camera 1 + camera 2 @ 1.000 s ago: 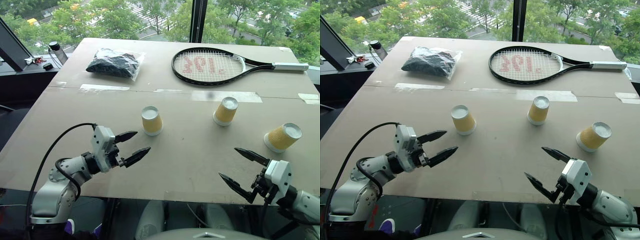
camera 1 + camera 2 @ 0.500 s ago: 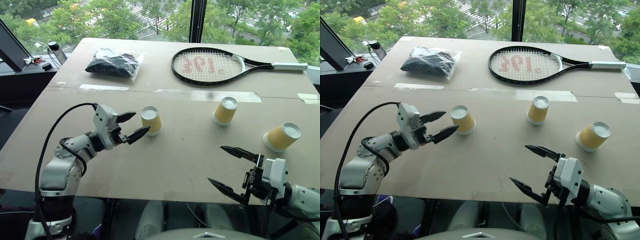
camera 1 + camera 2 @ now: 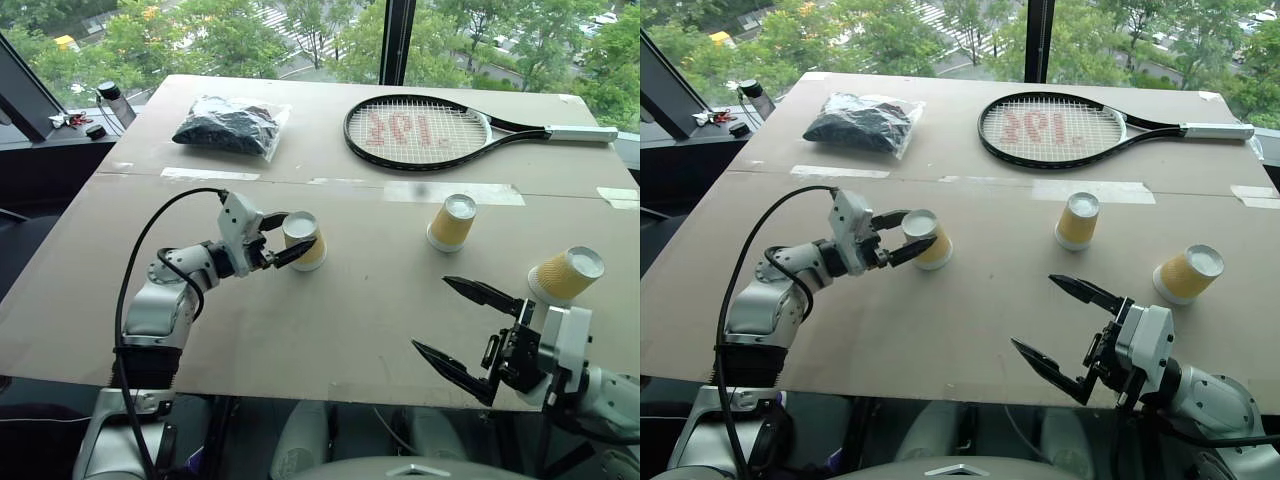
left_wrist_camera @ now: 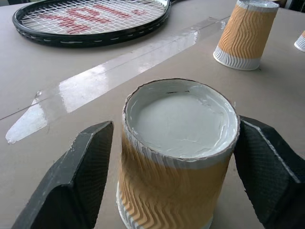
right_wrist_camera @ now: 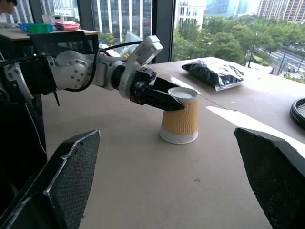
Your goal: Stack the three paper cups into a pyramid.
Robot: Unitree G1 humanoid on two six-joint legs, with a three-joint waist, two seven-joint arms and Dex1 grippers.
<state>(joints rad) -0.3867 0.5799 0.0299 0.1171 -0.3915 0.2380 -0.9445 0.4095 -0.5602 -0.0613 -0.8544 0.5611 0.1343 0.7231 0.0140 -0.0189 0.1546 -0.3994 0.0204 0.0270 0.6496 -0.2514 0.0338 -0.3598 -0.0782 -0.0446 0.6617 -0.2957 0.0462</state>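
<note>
Now left jaws (image 3: pixel 287 240) closed on upside-down cup (image 3: pixel 303 241) (near its base), right jaws (image 3: pixel 470 330) wide open, empty.

Racket (image 4: pixel 90 21) handle cut off by frame edge; right-hand cup (image 4: pixel 300 42) clipped, only rim sliver visible.

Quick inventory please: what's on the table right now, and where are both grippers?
Cups: three, yellow-orange, upside down and apart: left, middle, right.
Racket: one, black frame, far right of table.
Bag: one, clear with dark contents, far left.
Tape: clear strips across the table seam.
Bottle: one, dark-capped, on the ledge at far left.
Left gripper: around the left cup.
Right gripper: open, near edge, holds nothing.
</note>
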